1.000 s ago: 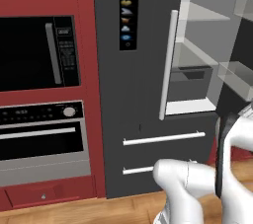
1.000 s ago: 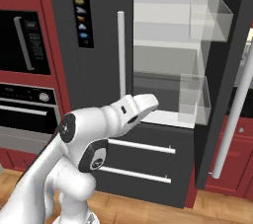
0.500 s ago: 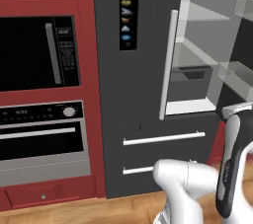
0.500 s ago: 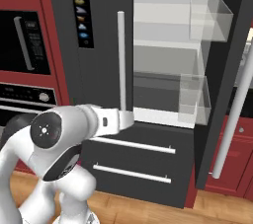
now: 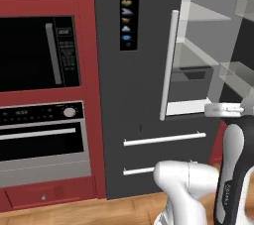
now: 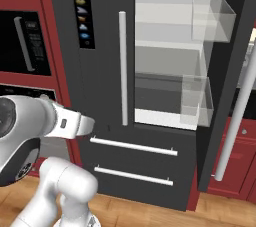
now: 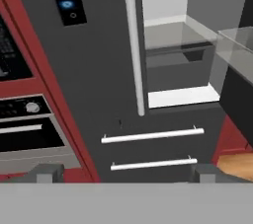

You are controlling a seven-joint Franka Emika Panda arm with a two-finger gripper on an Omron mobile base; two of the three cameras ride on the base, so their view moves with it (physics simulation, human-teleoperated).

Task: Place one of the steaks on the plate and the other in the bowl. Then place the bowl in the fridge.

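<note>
A red kitchen wall (image 5: 44, 1) is seen beside the fridge (image 6: 105, 96). The fridge's right door (image 6: 235, 71) is swung open. The gripper (image 7: 123, 172) is held wide apart, with nothing grasped.

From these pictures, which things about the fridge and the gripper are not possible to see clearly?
- Gripper: in the hand view only its fingertips show above the grey band; they stand wide apart, nothing between them.
- Fridge: the open right door's far side is cut by the right base view's edge.
- Icon panel: symbols too small to read.
- Lower fridge shelf: its back is too dark to make out.
</note>
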